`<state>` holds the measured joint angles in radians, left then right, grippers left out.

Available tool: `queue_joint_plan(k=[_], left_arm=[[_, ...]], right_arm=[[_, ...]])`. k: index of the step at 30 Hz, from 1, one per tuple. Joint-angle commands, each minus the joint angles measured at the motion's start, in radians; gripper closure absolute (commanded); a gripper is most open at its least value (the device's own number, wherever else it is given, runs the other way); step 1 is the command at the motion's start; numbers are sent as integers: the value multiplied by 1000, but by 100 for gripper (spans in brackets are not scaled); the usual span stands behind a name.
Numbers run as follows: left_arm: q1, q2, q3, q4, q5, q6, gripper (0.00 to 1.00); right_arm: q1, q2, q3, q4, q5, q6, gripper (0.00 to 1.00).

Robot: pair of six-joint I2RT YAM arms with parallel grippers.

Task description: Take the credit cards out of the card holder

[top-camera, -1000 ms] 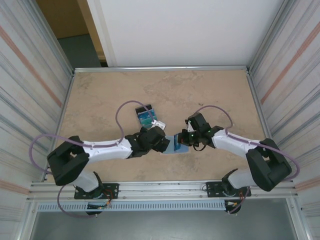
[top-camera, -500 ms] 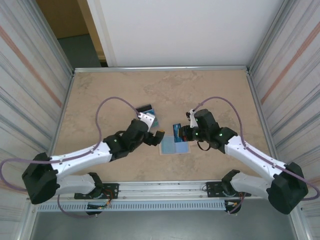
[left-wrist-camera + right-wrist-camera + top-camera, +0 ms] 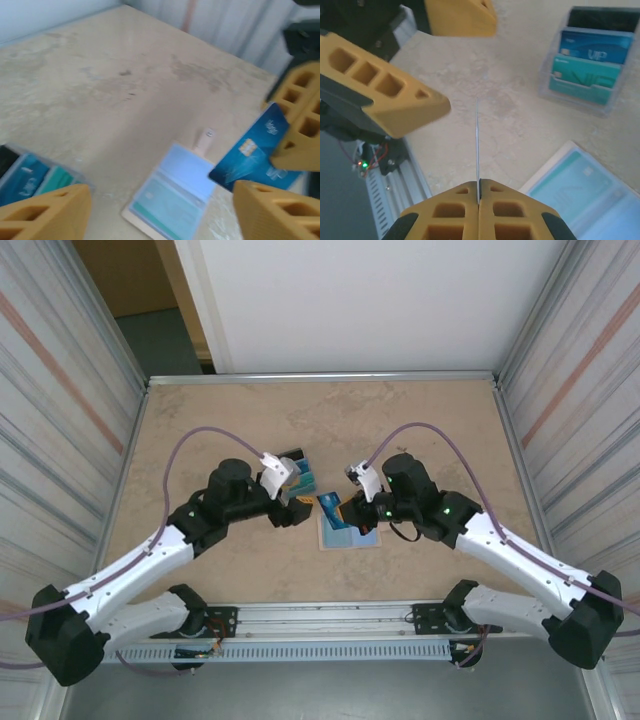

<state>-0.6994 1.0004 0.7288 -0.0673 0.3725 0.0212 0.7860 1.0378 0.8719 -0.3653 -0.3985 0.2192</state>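
Ribbed walls (image 3: pixel 60 390) enclose beige tabletop (image 3: pixel 420 430) bearing card holder (image 3: pixel 345 537).

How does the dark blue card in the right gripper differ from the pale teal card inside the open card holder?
The dark blue card is clamped in the right gripper, up in the air; the pale teal card sits in the open tan card holder. The blue one is tilted, the teal one lies flat. Both are rectangular cards.
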Motion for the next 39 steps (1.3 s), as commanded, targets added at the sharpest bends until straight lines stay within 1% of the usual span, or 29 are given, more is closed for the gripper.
queue_joint_plan(k=[1,5,7,14,19,20,22,23,25,26,27,29,32,33,34,35,39], left_arm=[[8,5,62,-72,185,127,34],[7,25,100,-131,269,195,37],[7,39,113,-154,302,217,42],[6,85,131,-169,346,244,71],[6,96,134,-180,358,265,100],[6,95,133,-177,355,267,100],[2,89,131,-174,330,270,100],[-1,84,127,-168,312,269,100],[-2,64,114,-148,281,263,100],[-2,53,106,-137,264,258,100],[-2,36,96,-119,248,251,100],[-3,1,72,-83,208,230,100],[-3,-49,37,-26,139,187,100],[-3,-62,26,-12,117,169,100],[-3,-76,19,-1,98,154,100],[-3,-90,8,13,77,135,100],[-3,-133,-35,67,9,62,100]], right_arm=[[7,18,59,-61,-79,-125,98],[12,45,93,-89,-102,-162,99],[15,61,106,-95,-110,-175,99],[24,98,131,-96,-124,-188,99],[25,91,134,-95,-110,-192,99],[25,88,133,-94,-104,-190,98],[25,75,130,-88,-84,-186,91],[23,70,126,-85,-68,-182,83],[20,52,123,-83,-25,-166,58],[21,42,121,-81,-5,-160,51],[17,29,119,-81,17,-153,46],[12,1,108,-69,58,-138,39],[0,-41,80,-36,97,-109,30],[-6,-75,70,-22,108,-97,24],[-13,-91,60,-12,112,-87,16],[-23,-109,51,4,118,-66,1],[-80,-182,17,63,127,12,1]])
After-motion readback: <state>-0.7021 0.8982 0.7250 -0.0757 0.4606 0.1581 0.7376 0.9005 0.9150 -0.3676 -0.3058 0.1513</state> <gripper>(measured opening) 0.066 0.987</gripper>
